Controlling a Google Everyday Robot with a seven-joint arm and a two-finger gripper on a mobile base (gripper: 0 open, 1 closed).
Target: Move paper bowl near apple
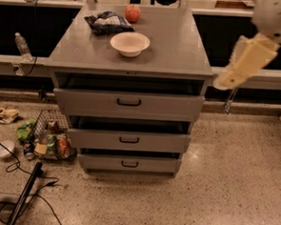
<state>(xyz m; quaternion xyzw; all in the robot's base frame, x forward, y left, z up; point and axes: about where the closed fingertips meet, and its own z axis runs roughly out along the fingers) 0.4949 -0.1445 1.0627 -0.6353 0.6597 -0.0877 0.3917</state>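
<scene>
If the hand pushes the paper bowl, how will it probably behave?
The paper bowl looks thin and empty, so likely light, sliding easily, perhaps crushing. Its low, wide shape should resist tipping. The hand hangs right of the cabinet.

Pale cream arm (251,56), smooth-sided and boxy, up to the right of the cabinet (134,61). Topped by a rounded white shell (277,17), glossy like moulded plastic, higher still beyond the cabinet's right edge. Narrows downward into the gripper (223,83), the same cream with a slightly greyer tip, hanging just off the cabinet's top right corner. Plain surfaces throughout, with darker shading along the underside.
</scene>
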